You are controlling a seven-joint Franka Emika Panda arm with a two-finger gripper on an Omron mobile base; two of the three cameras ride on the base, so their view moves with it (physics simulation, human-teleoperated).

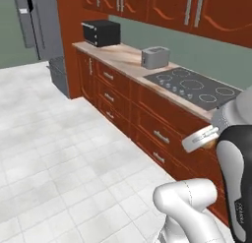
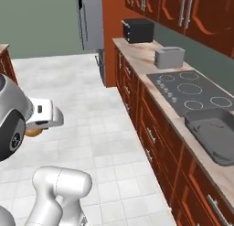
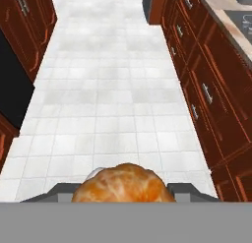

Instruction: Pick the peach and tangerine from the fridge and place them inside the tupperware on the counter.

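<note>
The hand [image 3: 123, 190] pinches the tangerine [image 3: 124, 184] above the tiled floor [image 3: 113, 89], well apart from the tupperware [image 2: 215, 131] on the counter [image 2: 141, 56].

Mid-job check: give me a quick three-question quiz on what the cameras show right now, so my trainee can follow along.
1. True or false: the gripper is shut on the tangerine.
2. Which lies nearest the tupperware on the counter? A) the cooktop B) the microwave C) the toaster
3. Fill in: the gripper hangs over the tiled ___, not over the counter.

Key: 1 true; 2 A; 3 floor.
</note>
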